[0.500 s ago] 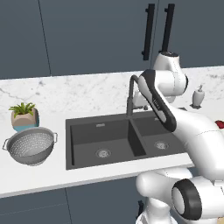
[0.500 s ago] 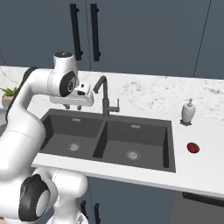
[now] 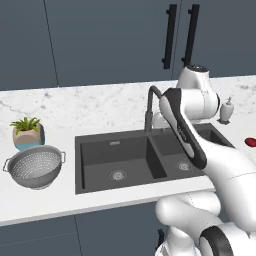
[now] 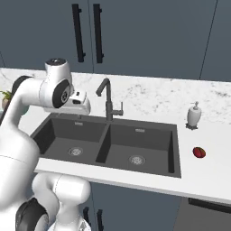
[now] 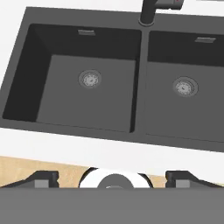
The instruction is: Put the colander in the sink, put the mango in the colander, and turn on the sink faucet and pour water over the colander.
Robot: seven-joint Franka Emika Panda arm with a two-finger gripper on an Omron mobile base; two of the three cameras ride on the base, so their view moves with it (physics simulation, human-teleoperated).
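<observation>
sink (image 5: 87, 78) basins open, faucet (image 4: 107, 100) behind divider

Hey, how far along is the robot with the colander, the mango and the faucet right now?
Nothing looks done yet. The colander sits on the counter left of the sink, beside the potted plant. The mango lies on the counter right of the sink, near the soap dispenser. In hand: the gripper is open and empty above the basins. Left: all three steps; no water shows at the sink faucet.

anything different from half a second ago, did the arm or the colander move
Only the arm visibly moved. The white arm has shifted slightly above the dark grey double-basin sink, the silver perforated metal colander sits on the counter beside the potted plant, and the small reddish mango lies right of the sink.
</observation>
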